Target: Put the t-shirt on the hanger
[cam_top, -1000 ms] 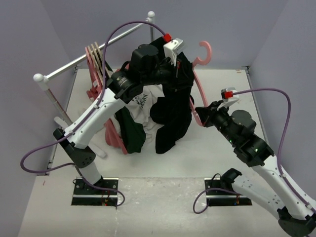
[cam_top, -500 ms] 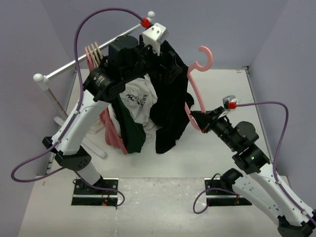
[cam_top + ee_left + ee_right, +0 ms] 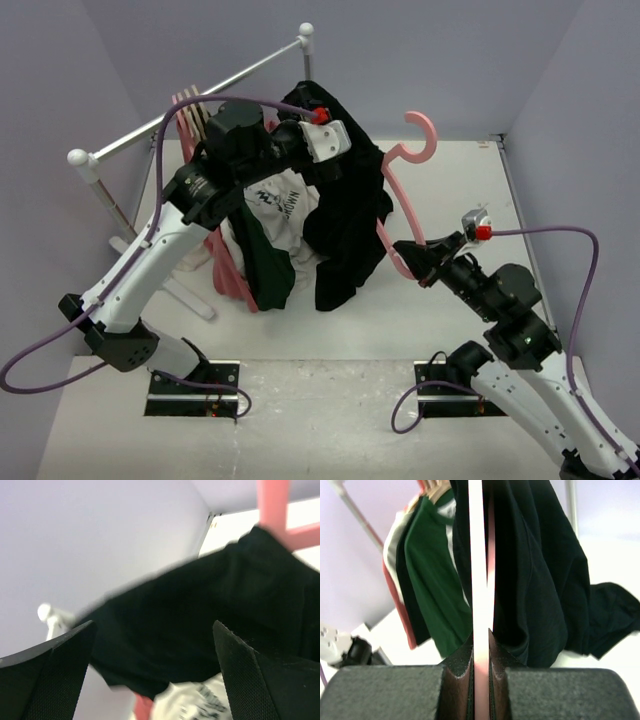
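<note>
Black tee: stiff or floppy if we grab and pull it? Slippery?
Likely floppy: the t-shirt hangs in loose folds, bunching at the bottom. It may slide off when tugged, since it only drapes over the hanger, smooth sloping plastic.

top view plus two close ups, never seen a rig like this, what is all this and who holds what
Two white robot arms are bolted to a table, each ending in two-finger jaws. The top view looks down from above and behind: left arm, right arm. The other pictures come from a camera on each wrist. The right jaws are shut on the pink hanger, a thin edge-on strip in the right wrist view. The black t-shirt is draped over it. The left jaws are open, holding nothing, close to the shirt. Behind, a rail carries a green garment and a white printed shirt.
</note>
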Robot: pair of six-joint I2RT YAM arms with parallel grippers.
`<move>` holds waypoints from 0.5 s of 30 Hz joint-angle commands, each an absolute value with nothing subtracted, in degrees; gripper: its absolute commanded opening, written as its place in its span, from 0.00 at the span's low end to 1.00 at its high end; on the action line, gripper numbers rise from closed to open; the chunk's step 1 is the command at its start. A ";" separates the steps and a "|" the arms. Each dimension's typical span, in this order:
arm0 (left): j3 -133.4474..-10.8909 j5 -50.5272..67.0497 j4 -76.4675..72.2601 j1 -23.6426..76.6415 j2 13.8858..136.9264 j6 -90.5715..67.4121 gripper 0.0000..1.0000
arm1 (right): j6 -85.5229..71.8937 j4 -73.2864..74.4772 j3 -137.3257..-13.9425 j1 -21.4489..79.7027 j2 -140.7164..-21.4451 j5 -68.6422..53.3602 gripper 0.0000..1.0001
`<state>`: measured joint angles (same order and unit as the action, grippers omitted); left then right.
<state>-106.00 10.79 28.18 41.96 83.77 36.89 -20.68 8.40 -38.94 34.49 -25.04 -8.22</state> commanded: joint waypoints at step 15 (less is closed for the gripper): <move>-102.93 34.58 46.21 41.57 83.98 62.53 0.77 | -13.53 12.53 -43.16 34.50 -23.25 -15.97 0.00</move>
<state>-106.03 32.05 40.14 41.76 84.43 57.15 -16.70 16.56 -39.62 34.48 -22.86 -12.39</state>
